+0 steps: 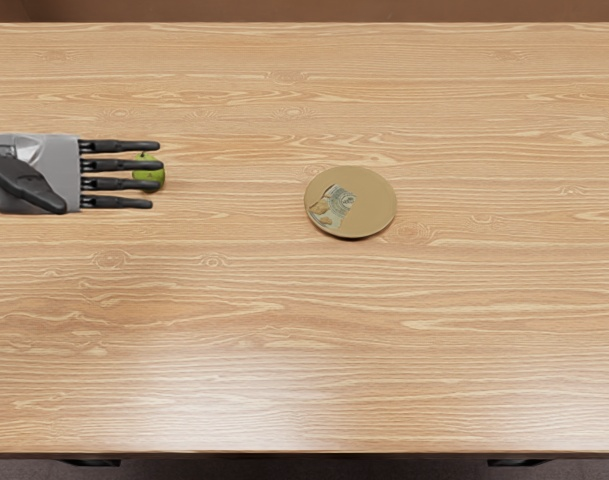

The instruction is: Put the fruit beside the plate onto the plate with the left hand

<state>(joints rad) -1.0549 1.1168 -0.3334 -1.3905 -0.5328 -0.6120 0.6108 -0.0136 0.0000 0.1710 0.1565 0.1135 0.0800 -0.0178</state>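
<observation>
**Left hand flat over the fruit, plate well apart**

The table (304, 350) fills the head view; its far edge runs along the top and its near edge along the bottom, with bare wood on every side of the plate (351, 202). The left hand (74, 175) comes in at the picture's left edge, its four fingers (119, 146) stretched straight toward the right, thumb lying across the palm, holding nothing. The green fruit (155, 175) shows only partly behind the fingertips; whether they touch it cannot be told. A wide stretch of open wood lies between fruit and plate. Counted: one hand, one fruit, one round tan plate
</observation>
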